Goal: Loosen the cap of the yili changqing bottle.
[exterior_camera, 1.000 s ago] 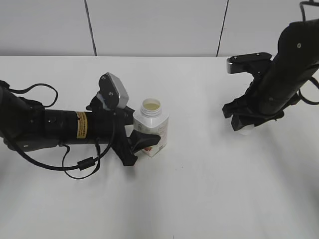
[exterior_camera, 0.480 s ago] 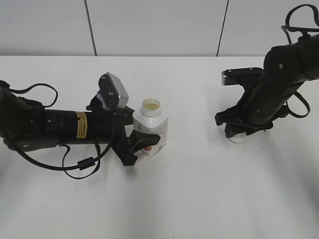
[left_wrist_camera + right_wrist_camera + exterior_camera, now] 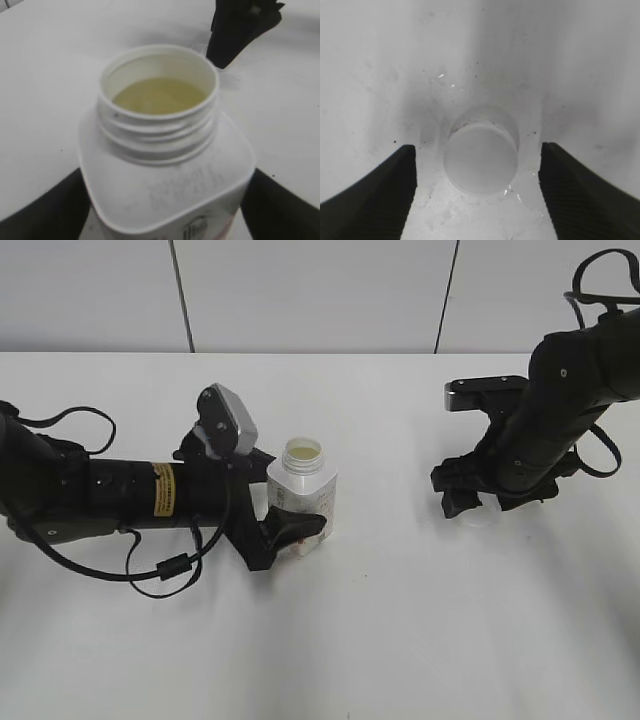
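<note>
The yili changqing bottle (image 3: 305, 483) stands upright on the white table with its threaded neck uncapped and pale yellow liquid showing inside. My left gripper (image 3: 278, 498) is opening around the bottle's body from the left. In the left wrist view the bottle (image 3: 165, 175) fills the frame between my left fingers (image 3: 160, 217). The white cap (image 3: 480, 157) lies flat on the table, apart from the bottle. My right gripper (image 3: 477, 150) is open, with one finger on each side of the cap and a gap to both. In the exterior view my right gripper (image 3: 478, 502) hangs low over the cap (image 3: 480, 513).
The white table (image 3: 400, 620) runs to a grey panelled wall at the back. My left arm and its loose cable (image 3: 160, 570) lie across the left of the table. My right arm (image 3: 560, 390) comes in from the upper right.
My right gripper moved left and down to the table with the cap, then opened and let it go. The left gripper has opened wider in place, and the bottle has not moved.
</note>
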Controlling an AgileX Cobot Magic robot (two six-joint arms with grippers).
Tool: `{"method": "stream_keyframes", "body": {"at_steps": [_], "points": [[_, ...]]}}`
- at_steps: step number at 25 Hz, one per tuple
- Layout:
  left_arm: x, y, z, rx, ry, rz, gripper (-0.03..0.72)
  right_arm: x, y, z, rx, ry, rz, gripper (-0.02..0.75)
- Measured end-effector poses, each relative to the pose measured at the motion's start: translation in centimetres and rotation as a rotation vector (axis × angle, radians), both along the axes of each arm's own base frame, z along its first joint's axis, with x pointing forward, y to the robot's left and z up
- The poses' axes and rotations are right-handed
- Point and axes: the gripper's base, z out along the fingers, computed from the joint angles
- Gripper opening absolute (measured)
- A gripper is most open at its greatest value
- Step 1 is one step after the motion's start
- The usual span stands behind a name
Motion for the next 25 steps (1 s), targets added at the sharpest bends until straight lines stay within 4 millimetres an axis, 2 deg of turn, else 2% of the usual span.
{"method": "stream_keyframes", "body": {"at_steps": [2,7,12,20,25], "points": [[0.1,0.1,0.0,-0.004,-0.001,0.001,0.599,0.0,0.0,0.0,0.006,0.006,-0.007,0.6],[0.0,0.9,-0.2,0.015,-0.001,-0.017,0.616,-0.3,0.1,0.5,0.009,0.015,-0.009,0.596],[-0.4,2.2,-0.6,0.048,0.023,-0.004,0.61,-0.4,0.0,2.8,0.028,-0.037,-0.009,0.596],[0.3,4.7,1.4,0.095,-0.05,0.007,0.594,-0.9,-0.1,6.8,0.061,-0.127,-0.009,0.596],[1.4,7.7,2.1,0.227,-0.073,0.112,0.594,0.0,0.3,9.7,0.087,-0.193,-0.008,0.595]]}}
